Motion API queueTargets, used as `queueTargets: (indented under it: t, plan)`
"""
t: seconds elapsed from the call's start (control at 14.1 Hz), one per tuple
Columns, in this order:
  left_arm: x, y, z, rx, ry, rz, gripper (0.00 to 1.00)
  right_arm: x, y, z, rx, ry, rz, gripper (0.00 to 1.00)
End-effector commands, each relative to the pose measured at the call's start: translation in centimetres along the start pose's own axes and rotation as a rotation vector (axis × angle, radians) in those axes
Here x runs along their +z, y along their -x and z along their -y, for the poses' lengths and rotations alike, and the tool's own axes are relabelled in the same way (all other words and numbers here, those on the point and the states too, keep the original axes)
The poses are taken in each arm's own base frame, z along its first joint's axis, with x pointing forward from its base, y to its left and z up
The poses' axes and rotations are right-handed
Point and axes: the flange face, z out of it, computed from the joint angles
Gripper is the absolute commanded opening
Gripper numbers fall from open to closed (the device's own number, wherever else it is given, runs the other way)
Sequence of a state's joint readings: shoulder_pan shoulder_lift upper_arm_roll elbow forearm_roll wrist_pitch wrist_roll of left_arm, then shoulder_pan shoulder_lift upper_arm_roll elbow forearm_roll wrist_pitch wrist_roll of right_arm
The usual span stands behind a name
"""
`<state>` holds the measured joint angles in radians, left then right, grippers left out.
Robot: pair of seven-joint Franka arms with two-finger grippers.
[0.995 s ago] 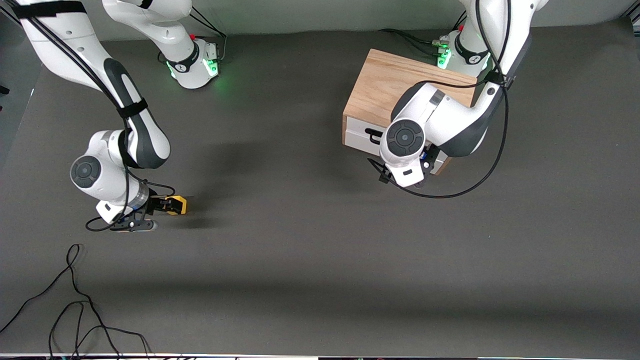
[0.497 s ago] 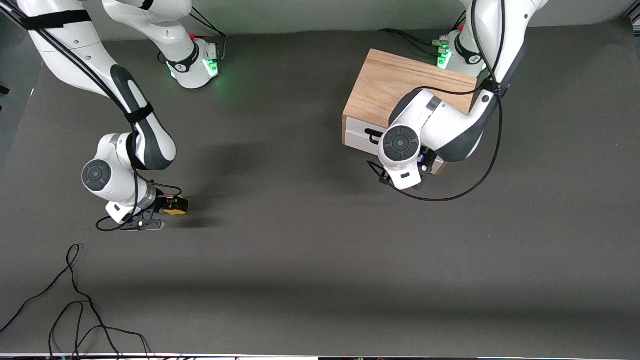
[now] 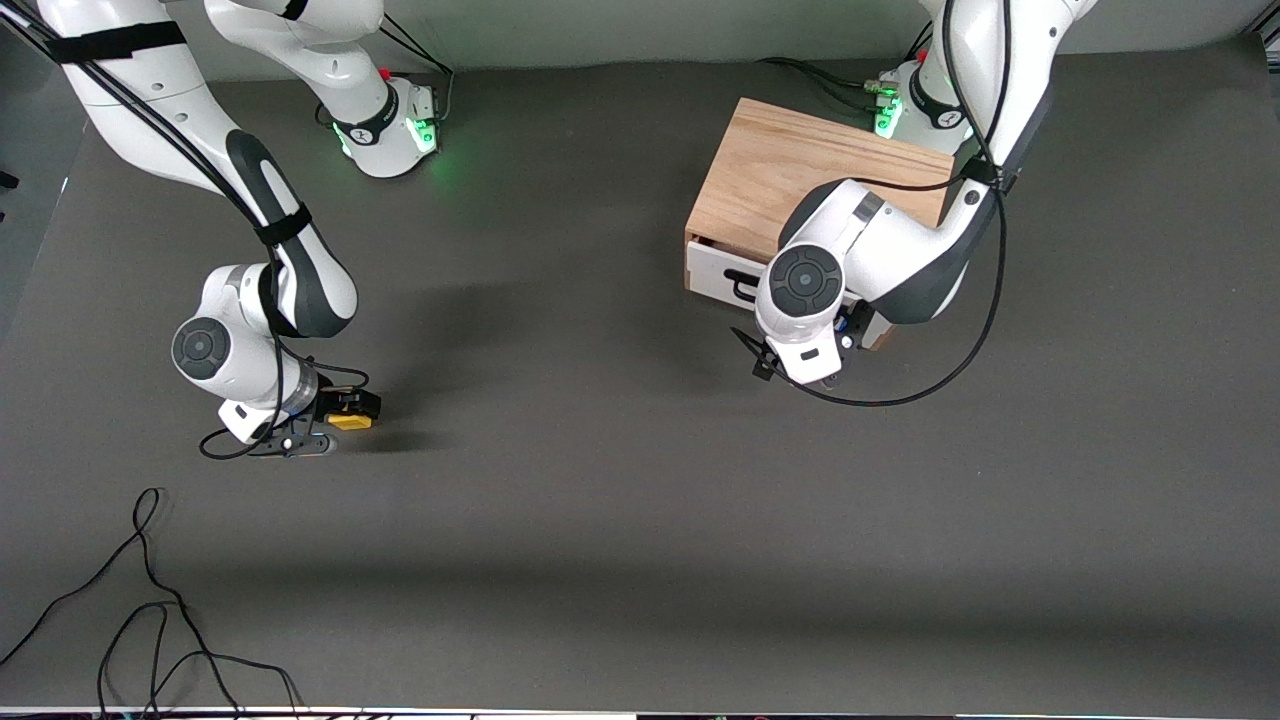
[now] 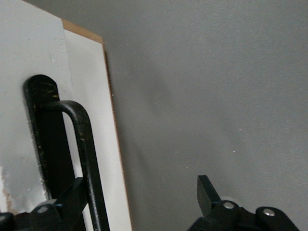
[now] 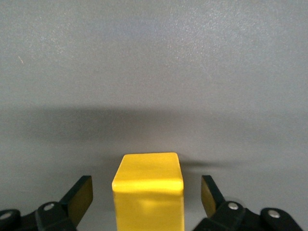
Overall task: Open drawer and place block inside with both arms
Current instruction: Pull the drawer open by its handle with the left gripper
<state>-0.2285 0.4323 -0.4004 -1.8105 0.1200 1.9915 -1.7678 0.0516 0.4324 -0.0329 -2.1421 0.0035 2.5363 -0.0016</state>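
The light-wood cabinet (image 3: 770,170) stands toward the left arm's end of the table. Its white drawer front (image 3: 712,268) stands out a sliver, with a dark gap along its top edge. My left gripper (image 4: 139,188) is open at the drawer front (image 4: 29,96). One finger (image 4: 72,197) is by the black wire handle (image 4: 84,144) and the other (image 4: 208,192) is over bare table. In the front view the wrist hides it. The yellow block (image 3: 350,421) lies on the table toward the right arm's end. My right gripper (image 5: 146,188) is open, low around the block (image 5: 148,183), with a gap on each side.
Loose black cables (image 3: 150,600) lie on the table nearest the front camera, at the right arm's end. The two arm bases (image 3: 390,125) stand along the edge farthest from the front camera. A black cable (image 3: 900,390) loops from the left arm in front of the cabinet.
The drawer front has slid out a little and a dark gap now shows at its top. My right gripper has shifted slightly toward the block, and its fingers now flank it.
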Motion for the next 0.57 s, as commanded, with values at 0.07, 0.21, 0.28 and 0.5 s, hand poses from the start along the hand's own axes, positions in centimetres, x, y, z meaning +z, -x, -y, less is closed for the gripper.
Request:
queueTargets:
  t: [0.07,0.21,0.28,0.5]
  plan:
    - [-1.2,-1.0,-2.8,-0.008,0.104,0.003,1.0,0.6,0.2,0.3,-0.001,0.007,-0.023,1.0]
    - [-1.6,-1.3,-4.3,-0.013,0.126,0.012,1.0,0.7,0.2,0.3,-0.001,0.006,-0.022,1.0]
    - [-1.8,-1.5,-4.9,-0.016,0.135,0.019,1.0,0.7,0.2,0.2,-0.002,0.007,-0.025,1.0]
    - [-1.9,-1.9,-6.8,-0.014,0.182,0.022,1.0,1.1,0.5,0.2,-0.003,0.007,-0.031,1.0]
